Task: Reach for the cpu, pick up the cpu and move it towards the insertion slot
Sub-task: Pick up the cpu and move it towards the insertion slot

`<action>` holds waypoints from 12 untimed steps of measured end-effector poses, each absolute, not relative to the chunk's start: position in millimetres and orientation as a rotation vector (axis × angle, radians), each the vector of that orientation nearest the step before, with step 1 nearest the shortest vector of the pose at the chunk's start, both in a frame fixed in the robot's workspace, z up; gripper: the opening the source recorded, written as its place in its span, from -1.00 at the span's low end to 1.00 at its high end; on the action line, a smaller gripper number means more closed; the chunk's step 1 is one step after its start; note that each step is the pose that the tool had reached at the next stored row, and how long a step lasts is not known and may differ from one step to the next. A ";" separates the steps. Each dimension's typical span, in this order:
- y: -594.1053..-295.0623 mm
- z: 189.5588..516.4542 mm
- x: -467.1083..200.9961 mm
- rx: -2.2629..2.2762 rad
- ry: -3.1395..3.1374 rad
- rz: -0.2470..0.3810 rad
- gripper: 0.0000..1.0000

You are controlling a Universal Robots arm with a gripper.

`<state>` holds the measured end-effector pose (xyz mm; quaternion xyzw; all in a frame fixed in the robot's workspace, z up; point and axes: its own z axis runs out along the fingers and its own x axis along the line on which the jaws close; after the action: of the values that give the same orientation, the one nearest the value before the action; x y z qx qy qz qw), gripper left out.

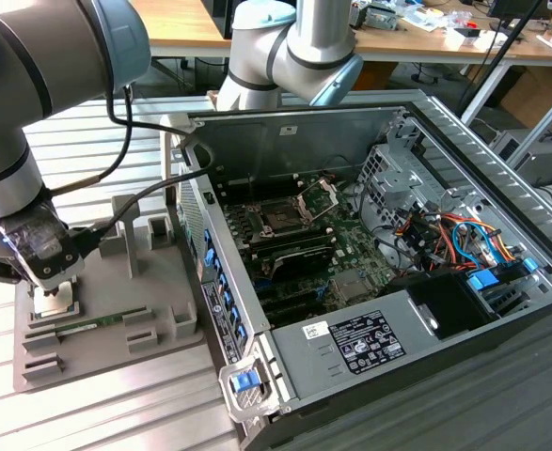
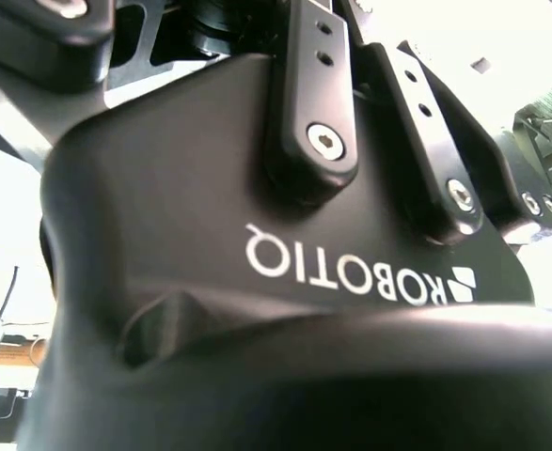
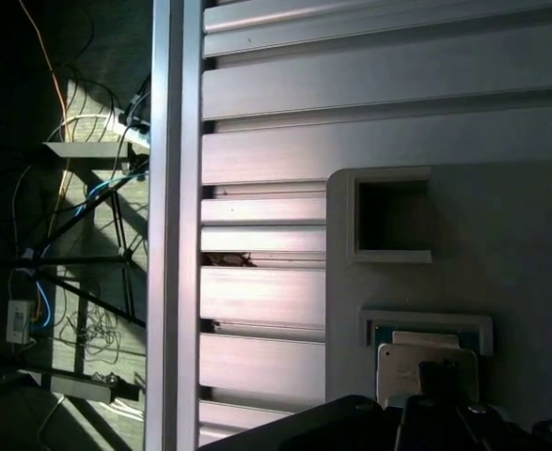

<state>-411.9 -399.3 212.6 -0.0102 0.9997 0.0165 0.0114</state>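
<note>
Exterior view: the cpu (image 1: 55, 302) is seen directly beneath the hand (image 1: 54, 282), on a grey fixture (image 1: 116, 282). The hand is closed.

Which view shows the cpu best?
First wrist view: the cpu lies pale in its holder, partly behind the gripper. The exterior view shows it small under the gripper. The second wrist view faces the gripper's body.

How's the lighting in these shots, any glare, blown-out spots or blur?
Exterior view: even light, sharp, mild sheen on the ribbed table near the pincer. Second wrist view: the pincer's black body looms close and backlit, background blown out white. First wrist view: table bright, the floor beyond dark, the cpu pale.
</note>
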 end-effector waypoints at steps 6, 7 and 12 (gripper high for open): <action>-399.4 212.0 -413.3 -0.040 3.119 0.004 -0.79; -399.4 211.8 -413.6 -0.040 3.119 0.004 -0.79; -399.4 210.1 -414.6 -0.041 3.119 0.003 -0.79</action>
<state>-414.6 -399.4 210.1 -0.0130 0.9999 0.0011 0.0111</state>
